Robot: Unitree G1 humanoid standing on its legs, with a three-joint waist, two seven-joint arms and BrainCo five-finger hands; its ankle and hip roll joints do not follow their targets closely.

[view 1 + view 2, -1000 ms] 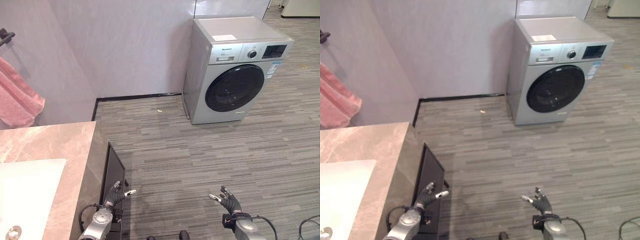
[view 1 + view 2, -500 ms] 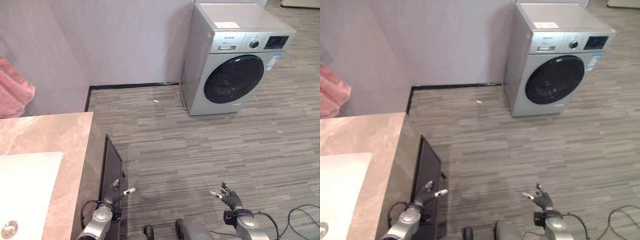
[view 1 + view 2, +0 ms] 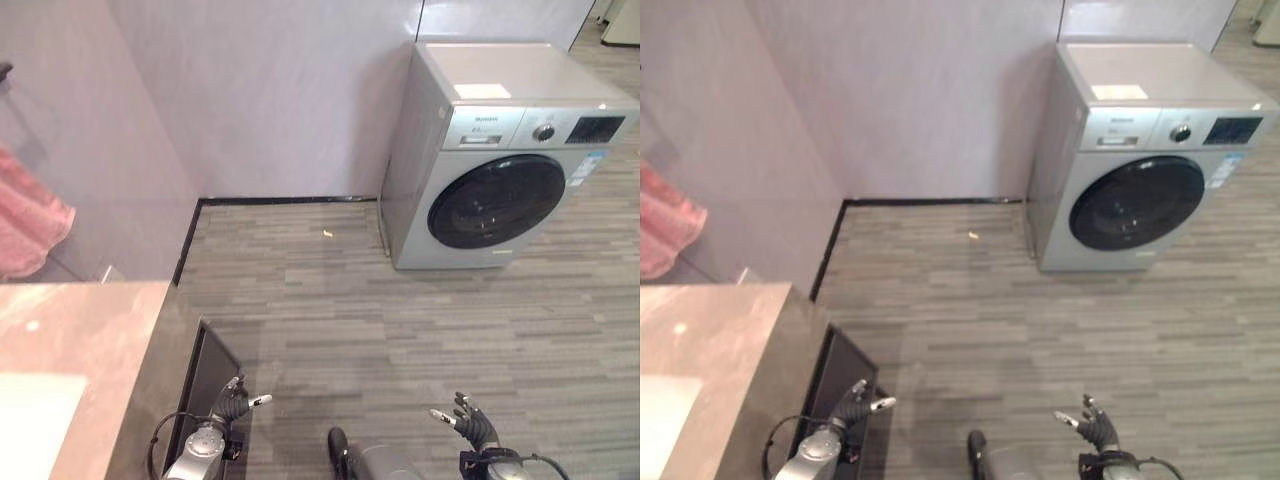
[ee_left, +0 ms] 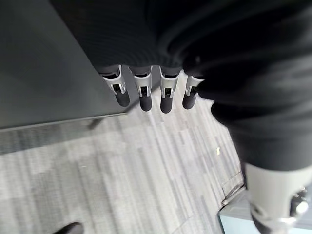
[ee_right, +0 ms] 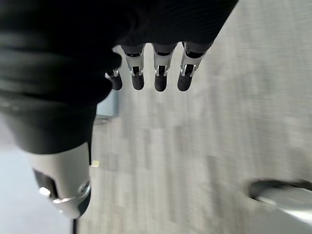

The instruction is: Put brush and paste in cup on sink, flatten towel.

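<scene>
A washing machine [image 3: 505, 160] is seen at 1 o'clock, set against the back wall [image 3: 270, 90]. A counter [image 3: 75, 370] is placed at 8 o'clock, and a towel [image 3: 30, 225] is hung above it at 9 o'clock.

1. Illumination: even and diffuse indoors; floor [image 3: 400, 320] and wall [image 3: 270, 90] are evenly lit.
2. Glare: a small highlight sits on the bench [image 3: 70, 340] top (pale spot near its edge).
3. Shadows: soft, darkest along the bench side.
4. Wrist views: each robot hand cover renders near-black; the floor beyond is blurred.
</scene>
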